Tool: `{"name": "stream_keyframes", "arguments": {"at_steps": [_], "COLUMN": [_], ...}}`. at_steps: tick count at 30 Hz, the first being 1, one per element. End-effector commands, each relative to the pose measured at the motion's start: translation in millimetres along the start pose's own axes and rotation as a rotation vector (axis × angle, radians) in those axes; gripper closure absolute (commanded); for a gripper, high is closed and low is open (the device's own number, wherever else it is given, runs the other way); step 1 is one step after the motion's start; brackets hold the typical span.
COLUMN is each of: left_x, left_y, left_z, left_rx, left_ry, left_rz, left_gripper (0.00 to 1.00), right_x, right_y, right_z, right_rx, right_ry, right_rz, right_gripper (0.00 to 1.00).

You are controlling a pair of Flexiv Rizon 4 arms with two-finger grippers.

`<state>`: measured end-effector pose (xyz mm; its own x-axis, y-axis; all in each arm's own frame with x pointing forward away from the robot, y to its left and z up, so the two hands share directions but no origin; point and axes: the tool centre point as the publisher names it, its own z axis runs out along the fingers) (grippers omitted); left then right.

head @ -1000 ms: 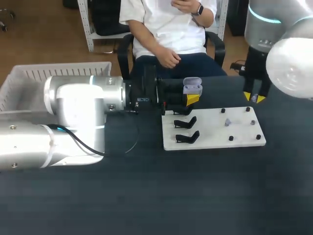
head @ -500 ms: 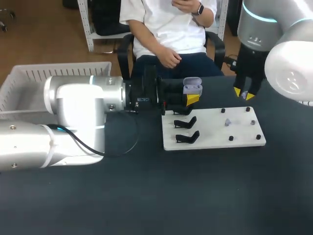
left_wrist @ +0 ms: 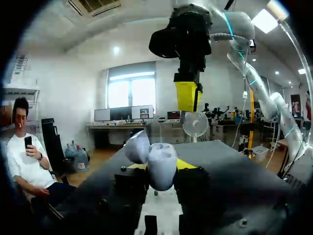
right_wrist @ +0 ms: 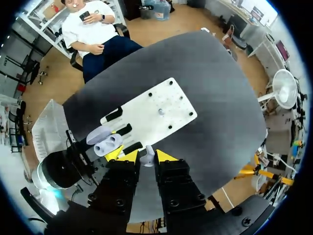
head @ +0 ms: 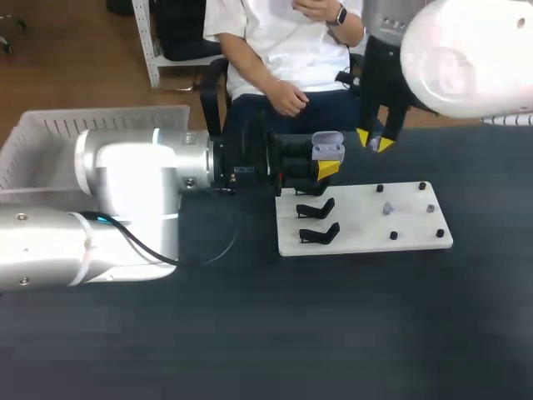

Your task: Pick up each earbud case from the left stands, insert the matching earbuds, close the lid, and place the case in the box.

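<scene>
Where stands (head: 316, 208) sit, white board (head: 366, 218) tops dark table (head: 250, 333).

left arm (head: 125, 179) lying between basket (head: 33, 137) and board (head: 358, 218), open table (head: 333, 333) nearside

Lilac case (head: 327, 149), lid open, in left claw (left_wrist: 162, 169).

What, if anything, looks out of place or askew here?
Nothing stands out: the left gripper holds the open earbud case, the right gripper holds an earbud, and the white board lies flat on the table.
</scene>
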<state>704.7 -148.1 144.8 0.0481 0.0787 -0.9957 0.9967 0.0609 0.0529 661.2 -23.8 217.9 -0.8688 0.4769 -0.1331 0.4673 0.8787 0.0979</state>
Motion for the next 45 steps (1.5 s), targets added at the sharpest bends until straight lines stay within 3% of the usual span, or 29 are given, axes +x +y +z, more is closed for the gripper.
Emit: {"name": "stream_keyframes", "arguments": {"at_steps": [1, 21, 45], "left_x": [1.0, 1.0, 1.0], "left_y": [-2.3, -2.3, -2.3], "left_z": [0.0, 0.0, 0.0], "left_rx": [-0.009, -0.009, -0.009], "left_ry": [-0.006, -0.006, -0.006], "left_rz": [0.004, 0.004, 0.004], "left_gripper": [1.0, 1.0, 1.0], "right_x": [-0.4, 3.6, 7.2], "right_y": [20.2, 48.3, 57.6], "right_z": [0.6, 3.8, 13.9], "right_rx": [0.053, 0.052, 0.049], "right_ry": [0.022, 0.014, 0.012], "right_rz": [-0.027, -0.101, -0.118], "right_gripper": [1.0, 1.0, 1.0]}}
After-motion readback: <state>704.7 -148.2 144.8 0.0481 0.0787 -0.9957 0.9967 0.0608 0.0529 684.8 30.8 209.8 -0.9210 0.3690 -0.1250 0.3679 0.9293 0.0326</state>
